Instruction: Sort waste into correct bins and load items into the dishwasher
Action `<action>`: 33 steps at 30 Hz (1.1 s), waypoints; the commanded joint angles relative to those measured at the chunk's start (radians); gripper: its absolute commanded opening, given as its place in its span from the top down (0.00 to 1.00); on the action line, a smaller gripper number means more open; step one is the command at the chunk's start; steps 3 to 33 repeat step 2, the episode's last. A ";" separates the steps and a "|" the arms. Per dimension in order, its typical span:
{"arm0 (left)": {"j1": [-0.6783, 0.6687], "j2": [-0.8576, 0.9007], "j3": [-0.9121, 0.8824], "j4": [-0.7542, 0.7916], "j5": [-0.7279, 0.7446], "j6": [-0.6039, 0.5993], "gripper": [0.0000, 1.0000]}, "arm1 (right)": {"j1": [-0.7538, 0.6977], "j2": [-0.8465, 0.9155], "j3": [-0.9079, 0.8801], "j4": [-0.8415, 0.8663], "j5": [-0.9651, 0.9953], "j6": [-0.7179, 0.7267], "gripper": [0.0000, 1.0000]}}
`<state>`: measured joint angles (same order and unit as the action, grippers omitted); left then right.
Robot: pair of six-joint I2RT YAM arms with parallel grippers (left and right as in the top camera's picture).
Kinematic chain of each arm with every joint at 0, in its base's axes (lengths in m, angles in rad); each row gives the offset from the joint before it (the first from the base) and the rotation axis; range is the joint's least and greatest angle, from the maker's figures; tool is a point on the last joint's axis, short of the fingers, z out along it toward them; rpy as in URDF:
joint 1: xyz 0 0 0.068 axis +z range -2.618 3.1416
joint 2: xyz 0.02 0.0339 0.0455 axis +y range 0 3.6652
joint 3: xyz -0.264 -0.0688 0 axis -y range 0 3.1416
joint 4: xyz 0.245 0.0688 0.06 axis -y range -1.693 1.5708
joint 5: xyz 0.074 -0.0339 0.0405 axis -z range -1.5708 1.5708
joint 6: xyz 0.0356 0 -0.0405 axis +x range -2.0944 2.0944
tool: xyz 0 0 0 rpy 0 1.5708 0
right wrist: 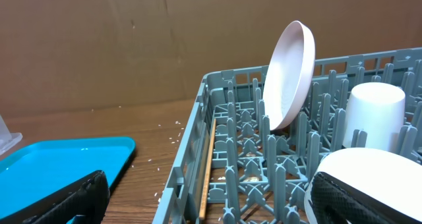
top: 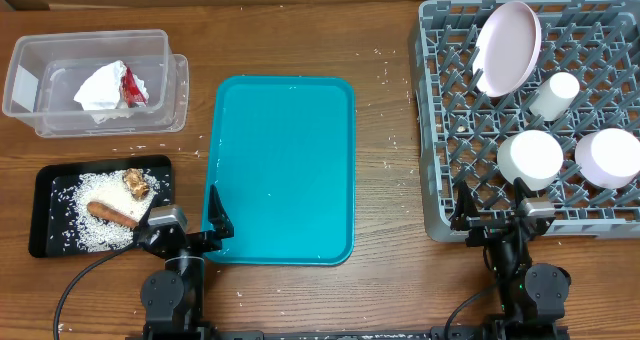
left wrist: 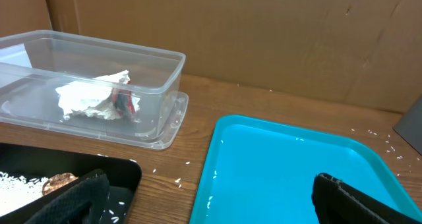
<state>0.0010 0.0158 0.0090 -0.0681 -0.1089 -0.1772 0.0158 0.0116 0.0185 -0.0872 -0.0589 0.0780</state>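
Wooden table [top: 390, 180] holds the grey rack [top: 440, 100] with a pink plate [top: 507, 45]; left gripper [top: 190, 230] and right gripper [top: 500, 220] gape wide, holding nothing.

Blk arms [top: 165, 292], silver wrist blocks [top: 167, 217], blk cables [top: 72, 283]

1. This is a robot test lab staged as a kitchen clean-up, not a real kitchen.
2. Plain brown cardboard sheets [left wrist: 264, 33] wall off the back of the wood-grain table [top: 390, 100].
3. A black robot arm [top: 170, 290] is mounted at the overhead frame's lower left, and a second black arm [top: 530, 285] at its lower right.
4. A square grey plastic dish rack [top: 450, 120] stands loose on the table at the right.
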 commanded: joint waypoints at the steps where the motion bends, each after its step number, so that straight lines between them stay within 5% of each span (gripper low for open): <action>1: 0.005 -0.011 -0.004 0.001 0.005 0.020 0.00 | 0.006 -0.009 -0.010 0.006 0.013 0.000 0.00; 33: 0.005 -0.011 -0.004 0.001 0.005 0.020 0.00 | 0.006 -0.009 -0.010 0.006 0.013 0.000 0.00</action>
